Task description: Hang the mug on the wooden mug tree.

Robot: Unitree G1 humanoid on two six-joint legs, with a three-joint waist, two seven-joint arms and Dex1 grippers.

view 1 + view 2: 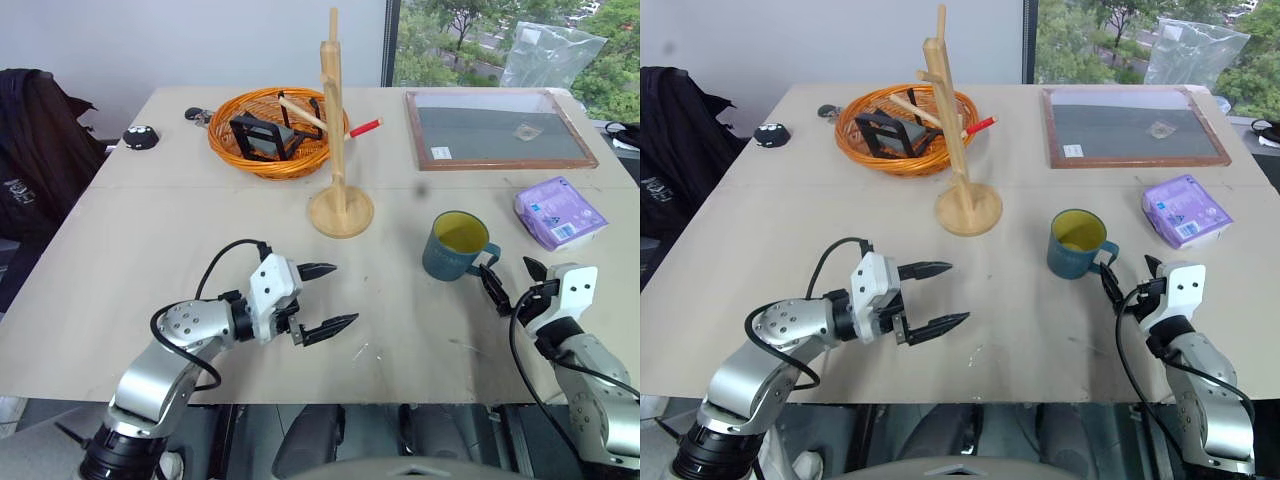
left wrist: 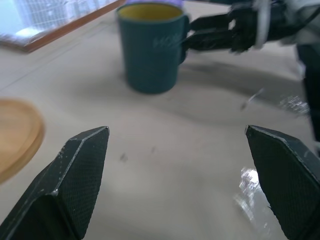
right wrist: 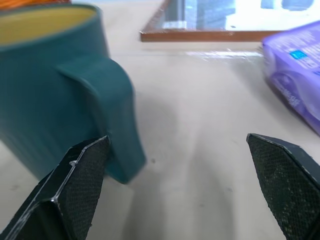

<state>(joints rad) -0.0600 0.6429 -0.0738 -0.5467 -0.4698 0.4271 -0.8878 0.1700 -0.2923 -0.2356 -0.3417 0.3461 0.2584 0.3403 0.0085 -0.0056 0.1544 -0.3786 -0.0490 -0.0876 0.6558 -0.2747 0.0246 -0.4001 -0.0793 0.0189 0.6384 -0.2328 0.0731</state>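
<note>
The right pincer is wide open, right beside the mug handle, not holding it. The left pincer is open too, with nothing in it. Past the mug stands the wooden mug tree, its pegs bare. Grabbing, lifting and hanging are all left.

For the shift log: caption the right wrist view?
Open right gripper beside the teal mug handle, purple packet beyond.

mug handle beside open right tool
</note>
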